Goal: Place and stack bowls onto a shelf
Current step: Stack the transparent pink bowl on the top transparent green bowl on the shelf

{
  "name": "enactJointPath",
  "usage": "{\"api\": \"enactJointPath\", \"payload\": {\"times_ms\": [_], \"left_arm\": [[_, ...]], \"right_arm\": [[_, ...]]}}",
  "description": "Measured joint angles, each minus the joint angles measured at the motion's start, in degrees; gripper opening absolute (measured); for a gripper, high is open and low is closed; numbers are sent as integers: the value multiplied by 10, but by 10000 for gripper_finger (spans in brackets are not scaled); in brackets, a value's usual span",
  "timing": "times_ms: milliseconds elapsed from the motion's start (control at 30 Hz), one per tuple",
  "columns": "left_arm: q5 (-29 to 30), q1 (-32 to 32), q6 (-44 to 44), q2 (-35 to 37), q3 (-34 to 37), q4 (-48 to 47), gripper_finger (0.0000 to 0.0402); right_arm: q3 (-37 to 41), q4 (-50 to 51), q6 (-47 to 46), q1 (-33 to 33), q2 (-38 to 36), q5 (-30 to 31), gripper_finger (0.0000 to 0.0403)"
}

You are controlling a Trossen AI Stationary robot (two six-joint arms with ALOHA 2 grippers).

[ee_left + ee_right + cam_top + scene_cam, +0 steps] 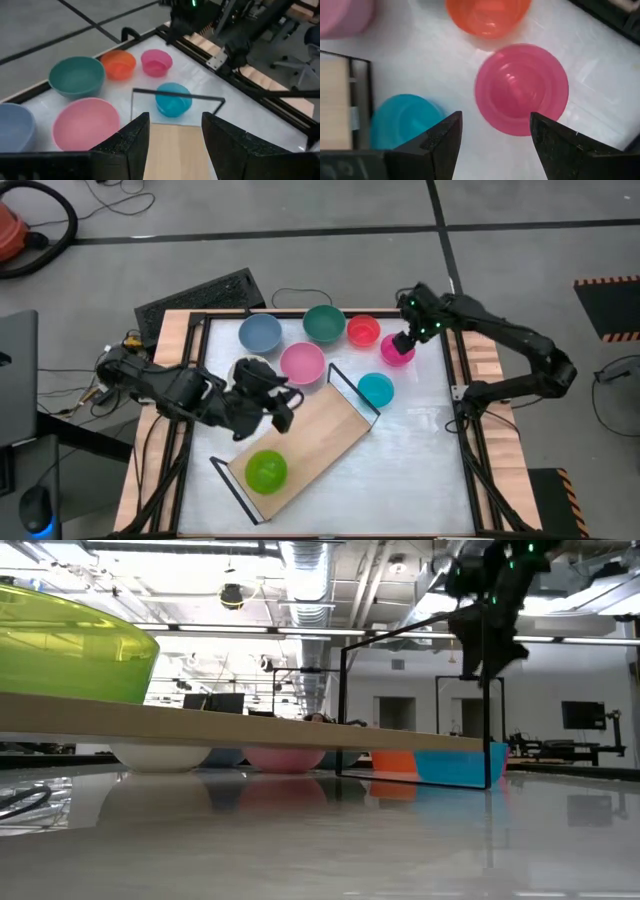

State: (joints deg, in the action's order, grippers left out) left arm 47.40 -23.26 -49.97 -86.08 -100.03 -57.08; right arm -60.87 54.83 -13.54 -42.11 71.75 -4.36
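Observation:
The light-wood shelf lies slanted on the white table and carries the lime green bowl near its near end. On the table along the far side sit the blue, teal, red, magenta, pink and cyan bowls. A cream bowl is partly hidden by my left arm. My left gripper hovers part open over the middle of the shelf's left long edge. My right gripper hangs open above the magenta bowl, pointing down, touching nothing.
Black wire loop frames stand up at both short ends of the shelf. The table has a raised wooden and black rim. A black panel lies beyond the far left corner. White tabletop shows on the right near side.

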Motion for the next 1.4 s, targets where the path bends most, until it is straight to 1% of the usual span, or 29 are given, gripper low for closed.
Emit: {"api": "enactJointPath", "payload": {"times_ms": [167,233,367,467,567,667,833,933,1200,1400], "left_arm": [[0,28,10,9,0,0,165],[-3,40,18,9,0,-7,165],[-28,70,24,10,0,-11,165],[-40,89,35,10,0,-11,165],[-59,105,68,16,0,-10,165],[-84,121,104,27,0,-10,165],[-95,138,157,48,0,-10,165],[-112,146,187,63,0,-10,165],[-112,151,222,89,0,-22,165],[-113,151,227,89,0,-30,165]], "right_arm": [[75,-68,-4,-19,11,0,260],[94,-91,9,-26,18,-1,260],[119,-121,36,-25,44,-3,260],[126,-131,55,-18,68,-30,260],[127,-144,64,-2,85,-62,260],[127,-158,57,14,92,-64,260],[113,-180,46,36,92,-62,260],[107,-180,53,47,92,-37,260],[107,-137,80,71,92,45,260],[112,-138,76,76,92,46,260]]}}
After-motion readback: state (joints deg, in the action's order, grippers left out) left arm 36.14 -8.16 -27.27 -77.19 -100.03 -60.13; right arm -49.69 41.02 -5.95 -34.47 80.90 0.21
